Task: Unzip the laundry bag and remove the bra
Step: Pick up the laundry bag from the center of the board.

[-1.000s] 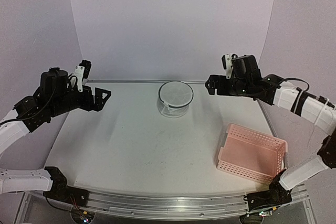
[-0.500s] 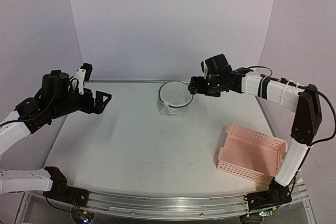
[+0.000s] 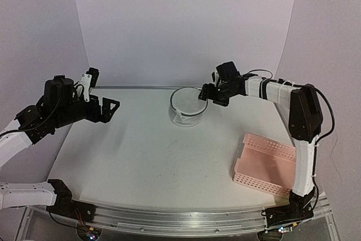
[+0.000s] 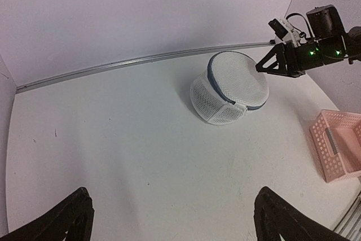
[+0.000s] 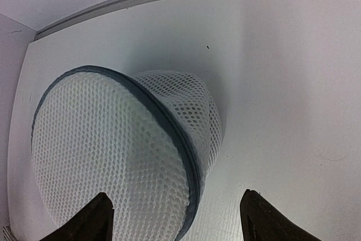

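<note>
This is looking like a robotics lab cell, not a home. A bare white bench (image 3: 141, 156) is sitting inside flat pale walls that meet at corners. An aluminium rail (image 3: 169, 219) is running along the near edge, where the cabled left arm (image 3: 56, 111) and right arm (image 3: 271, 90) are standing bolted. Green lights (image 4: 311, 52) are glowing on the right arm.

The top camera looks down from behind me. My left wrist faces three o'clock, far off, and my right faces nine, close. All three share the laundry bag (image 3: 188, 105).
</note>
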Robot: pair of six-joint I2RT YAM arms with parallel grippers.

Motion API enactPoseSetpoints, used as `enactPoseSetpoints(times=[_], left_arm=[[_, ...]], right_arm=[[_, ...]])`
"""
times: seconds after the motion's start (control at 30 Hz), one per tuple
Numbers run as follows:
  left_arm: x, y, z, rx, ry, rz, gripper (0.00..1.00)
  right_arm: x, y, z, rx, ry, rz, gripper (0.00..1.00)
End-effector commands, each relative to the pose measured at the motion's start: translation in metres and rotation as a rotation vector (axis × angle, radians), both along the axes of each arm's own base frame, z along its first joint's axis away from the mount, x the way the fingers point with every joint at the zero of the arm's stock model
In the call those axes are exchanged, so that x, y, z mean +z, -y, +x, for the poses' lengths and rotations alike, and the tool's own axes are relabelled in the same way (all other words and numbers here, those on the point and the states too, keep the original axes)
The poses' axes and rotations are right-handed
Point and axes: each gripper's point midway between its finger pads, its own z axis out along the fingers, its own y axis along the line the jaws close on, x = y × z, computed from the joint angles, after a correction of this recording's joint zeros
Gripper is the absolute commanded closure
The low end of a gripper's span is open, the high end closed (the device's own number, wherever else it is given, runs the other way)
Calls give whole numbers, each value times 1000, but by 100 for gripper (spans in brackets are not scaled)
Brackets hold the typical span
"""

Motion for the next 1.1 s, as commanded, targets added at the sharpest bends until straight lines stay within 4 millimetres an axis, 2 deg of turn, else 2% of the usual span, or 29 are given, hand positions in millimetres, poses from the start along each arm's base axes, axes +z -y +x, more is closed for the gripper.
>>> enactPoseSetpoints(times=[0.0, 0.17, 0.37, 0.5, 0.63, 0.87, 1.07], left_arm=[[5, 2, -2, -14, 12, -12, 1], [4, 2, -2, -10, 7, -18, 0], [5, 4, 0, 5, -14, -47, 0], [-1, 9, 2, 10, -59, -91, 0], [-12, 19, 3, -6, -116, -128, 0], [-31, 38, 2, -62, -221, -158, 1], [-55, 47, -2, -85, -307, -182, 0]], right_arm=[[17, -22, 19, 58, 22, 137, 25], [4, -29, 22, 83, -9, 196, 35], [-2, -34, 18, 107, -26, 221, 50], [-2, -34, 13, 119, -27, 231, 70], [3, -35, 5, 142, -24, 252, 100], [14, -45, -22, 213, -51, 369, 100], [30, -59, -58, 279, -54, 411, 100]])
